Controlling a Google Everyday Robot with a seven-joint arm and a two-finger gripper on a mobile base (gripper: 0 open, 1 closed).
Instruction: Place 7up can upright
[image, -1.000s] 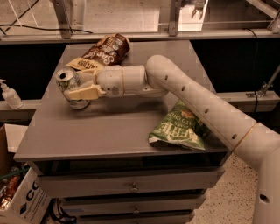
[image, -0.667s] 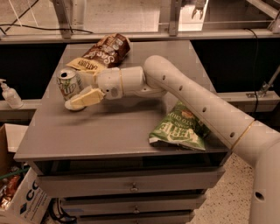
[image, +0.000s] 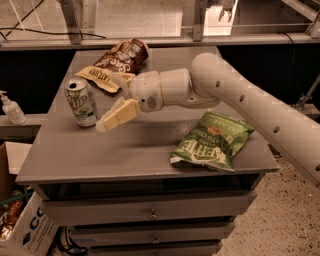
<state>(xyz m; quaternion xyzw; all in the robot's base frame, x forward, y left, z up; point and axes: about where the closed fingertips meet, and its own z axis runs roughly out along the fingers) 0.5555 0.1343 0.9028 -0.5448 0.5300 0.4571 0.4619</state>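
7up can (image: 81, 102) now stands upright on the left side of the bench (image: 145, 157), pull-tab end up, with bare surface all round its base. A second ago it was lying tipped inside the gripper (image: 112, 110); since then it has been set on its base and let go. The gripper has backed off to the right and sits just beside the can, not touching it. It is spread and holding nothing, the near finger angled down toward the bench. The arm (image: 240, 95) reaches in from the right, passing above the green chip bag (image: 212, 140) on the near right.

I judge the task to be essentially done: the can stands on its own and shows no lean that I can make out. What is left is getting clear without a knock. The near finger is low and close to the can's right side, so I would lift and pull away to the right rather than sweep left. The brown and beige chip bag (image: 125, 54) lies at the far side, behind the can.
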